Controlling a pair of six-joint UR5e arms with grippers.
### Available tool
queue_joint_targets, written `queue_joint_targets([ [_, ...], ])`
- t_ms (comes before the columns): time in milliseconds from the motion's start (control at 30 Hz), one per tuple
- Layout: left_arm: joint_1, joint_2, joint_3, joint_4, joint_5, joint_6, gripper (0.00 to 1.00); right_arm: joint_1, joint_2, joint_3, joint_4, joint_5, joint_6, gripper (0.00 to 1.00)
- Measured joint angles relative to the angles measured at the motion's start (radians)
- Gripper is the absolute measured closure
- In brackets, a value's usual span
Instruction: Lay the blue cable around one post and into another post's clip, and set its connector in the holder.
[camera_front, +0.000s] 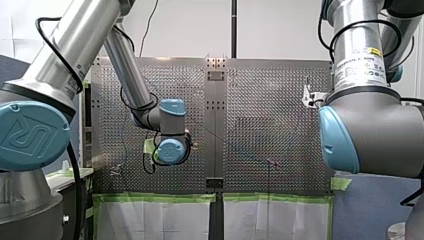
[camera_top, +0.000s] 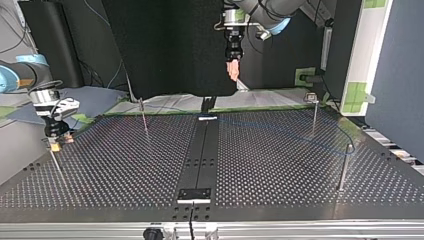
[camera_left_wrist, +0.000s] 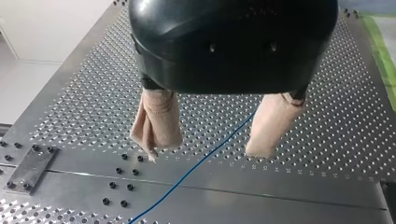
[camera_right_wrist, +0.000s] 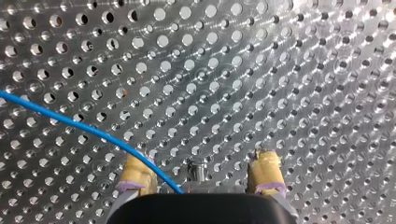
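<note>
One blue cable is lying on the perforated table, and in the left wrist view it is running slantwise under my left gripper, passing below the gap between the fingers. Those beige pads are standing wide apart, gripping nothing and hanging clear above the plate. Over in the right wrist view, the cable is sweeping in across the holes, brushing past the inner side of one yellow pad and disappearing beneath my right gripper. Its jaws are spread too, with a small metal stub sitting between them. In the top view, my right gripper is hovering at the head of a thin post at that view's left, while the cable is curving faintly near another post at its right.
</note>
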Motion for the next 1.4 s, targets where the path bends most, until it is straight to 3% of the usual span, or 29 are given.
queue_joint_targets([
  [1400, 0.005, 0.0, 0.001, 0.0, 0.0, 0.001, 0.0, 0.022, 0.0, 0.0, 0.01, -0.013, -0.03, 0.0],
])
